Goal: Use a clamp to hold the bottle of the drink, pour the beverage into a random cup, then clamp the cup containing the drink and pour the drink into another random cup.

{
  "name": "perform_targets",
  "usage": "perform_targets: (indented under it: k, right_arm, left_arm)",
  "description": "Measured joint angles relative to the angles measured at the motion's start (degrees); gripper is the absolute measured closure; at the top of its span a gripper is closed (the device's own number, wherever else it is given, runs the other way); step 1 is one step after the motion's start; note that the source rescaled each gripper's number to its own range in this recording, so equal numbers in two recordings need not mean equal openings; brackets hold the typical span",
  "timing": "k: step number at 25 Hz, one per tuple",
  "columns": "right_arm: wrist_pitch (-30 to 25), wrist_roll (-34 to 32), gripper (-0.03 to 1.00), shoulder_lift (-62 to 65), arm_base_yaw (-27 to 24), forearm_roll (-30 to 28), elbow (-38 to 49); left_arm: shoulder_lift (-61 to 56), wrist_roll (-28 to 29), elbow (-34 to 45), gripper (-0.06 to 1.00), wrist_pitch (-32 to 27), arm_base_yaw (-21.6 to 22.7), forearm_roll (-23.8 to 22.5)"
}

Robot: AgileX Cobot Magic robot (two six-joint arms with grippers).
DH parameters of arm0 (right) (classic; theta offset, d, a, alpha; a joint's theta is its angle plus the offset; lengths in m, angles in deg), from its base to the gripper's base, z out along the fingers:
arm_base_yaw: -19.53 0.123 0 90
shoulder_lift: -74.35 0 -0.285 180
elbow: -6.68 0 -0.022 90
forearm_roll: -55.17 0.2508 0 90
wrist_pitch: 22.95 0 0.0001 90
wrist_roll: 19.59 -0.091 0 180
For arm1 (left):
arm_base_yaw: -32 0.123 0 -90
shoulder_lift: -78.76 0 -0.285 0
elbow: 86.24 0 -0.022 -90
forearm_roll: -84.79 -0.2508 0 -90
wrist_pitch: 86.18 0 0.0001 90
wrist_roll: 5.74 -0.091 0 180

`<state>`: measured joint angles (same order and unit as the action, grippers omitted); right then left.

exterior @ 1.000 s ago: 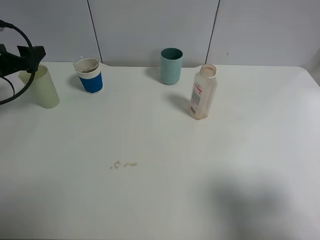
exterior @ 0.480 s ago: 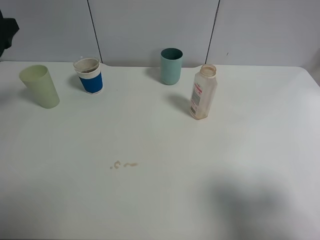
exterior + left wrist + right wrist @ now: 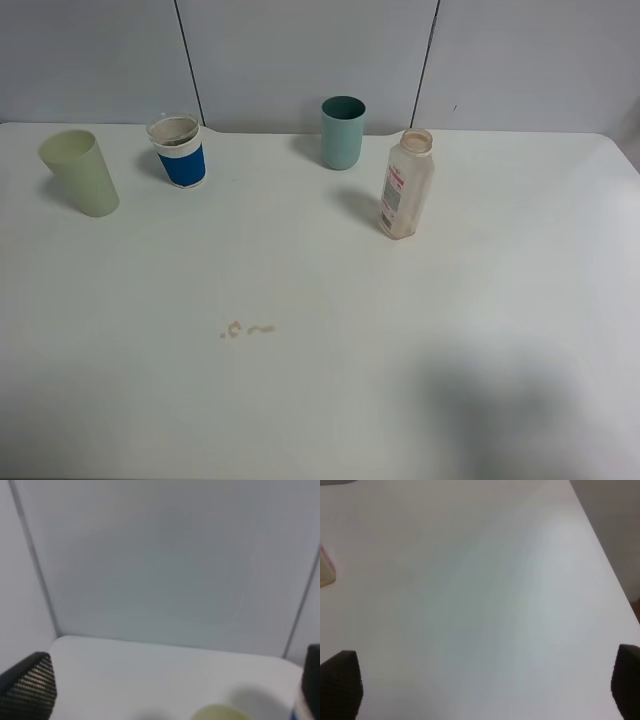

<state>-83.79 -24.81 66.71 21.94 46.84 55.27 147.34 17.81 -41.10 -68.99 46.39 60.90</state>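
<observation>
Bottle [image 3: 405, 186] upright, blue cup [image 3: 180, 152] w/ drink

The tall pale yellow-green plastic cup [image 3: 81, 172] stands on the white table [image 3: 420, 340] at ten o'clock. The short blue-and-white cup [image 3: 179, 151] is just right of it. The teal cup [image 3: 343, 132] is at twelve, and the small clear plastic bottle [image 3: 406, 185] at one.

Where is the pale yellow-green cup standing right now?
In the exterior high view the pale yellow-green cup stands upright at the table's far left, just left of the blue-and-white cup, with no gripper near it.
</observation>
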Motion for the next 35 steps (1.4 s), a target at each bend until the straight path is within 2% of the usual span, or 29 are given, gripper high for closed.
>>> perform_targets:
  k: [7, 14, 28, 35]
  right_arm:
    - [0.0, 0.0, -0.03, 0.0, 0.0, 0.0, 0.0]
    - [0.0, 0.0, -0.03, 0.0, 0.0, 0.0, 0.0]
    - [0.0, 0.0, -0.03, 0.0, 0.0, 0.0, 0.0]
    - [0.0, 0.0, -0.03, 0.0, 0.0, 0.0, 0.0]
  left_arm:
    - [-8.2, -16.0, 0.0, -0.06, -9.6, -3.6, 12.5]
    - [-15.5, -23.5, 0.0, -0.06, -19.2, -5.0, 20.1]
    - [-33.6, -24.3, -0.1, -0.06, -40.3, -5.1, 22.2]
    - [-40.2, -24.2, -0.1, -0.06, -49.1, -5.1, 22.5]
